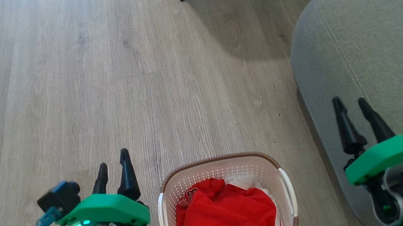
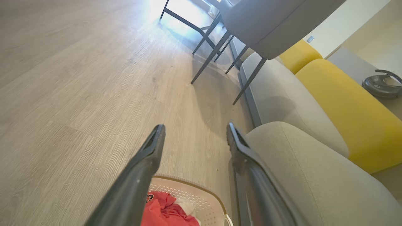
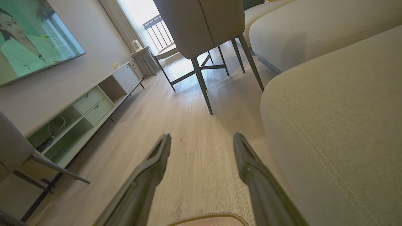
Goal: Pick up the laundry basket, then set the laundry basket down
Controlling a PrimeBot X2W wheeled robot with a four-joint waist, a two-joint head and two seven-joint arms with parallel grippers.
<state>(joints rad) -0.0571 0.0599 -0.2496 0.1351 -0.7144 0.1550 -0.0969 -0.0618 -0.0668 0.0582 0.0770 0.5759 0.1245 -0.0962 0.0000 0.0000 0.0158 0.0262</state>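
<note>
Looking down on the basket [image 1: 234, 169], sat on the floor [image 1: 100, 84] at bottom centre, stuffed with red cloth [image 1: 225, 214]. Flanked by the left fingers [image 1: 126, 173] near its left side and the right fingers [image 1: 345, 126] well off to its right, in front of the sofa [image 1: 376, 41]. Parted on both sides, gripping nothing, clear of both handles. From each wrist, just catching the basket's rim low between the fingers.
</note>
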